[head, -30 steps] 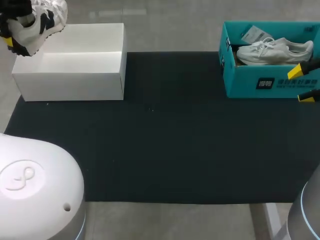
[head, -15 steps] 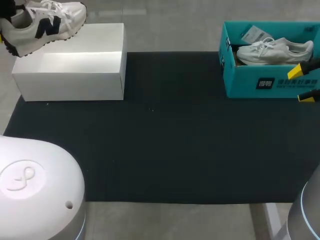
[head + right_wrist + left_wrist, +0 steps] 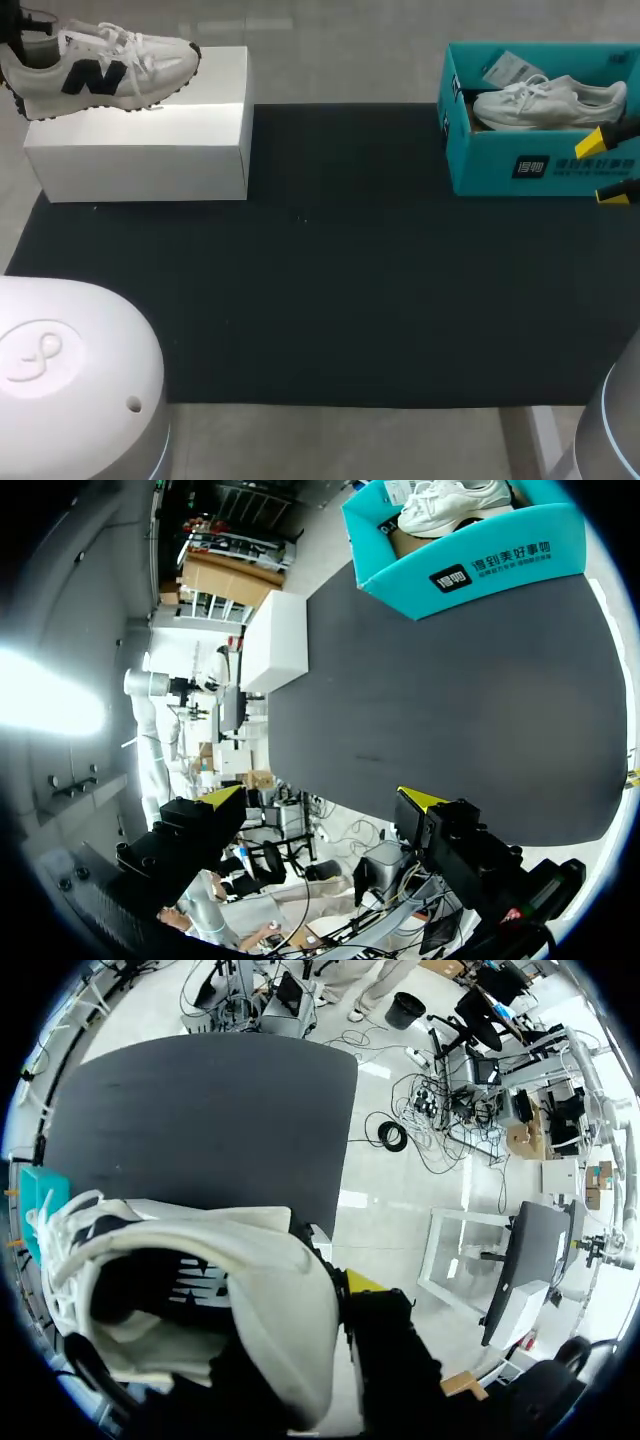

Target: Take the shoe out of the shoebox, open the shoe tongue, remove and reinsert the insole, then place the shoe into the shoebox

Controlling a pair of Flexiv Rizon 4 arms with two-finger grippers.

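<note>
- My left fingers (image 3: 325, 1295) are clenched on the heel of the sneaker (image 3: 105, 68), one yellow tip pressed just outside the collar.
- The sneaker hangs level at the far left, toe pointing right, over the far edge of the white shoebox (image 3: 150, 150); I can't tell whether the sole touches it.
- My right fingers (image 3: 322, 798) are released and spread wide, nothing between them, just in front of the teal shoebox (image 3: 530, 165).
- A white shoe (image 3: 550, 100) lies inside that teal shoebox.
- Both boxes stand well apart on the dark tabletop (image 3: 330, 280).

Wide black tbl mat (image 3: 350, 280)
</note>
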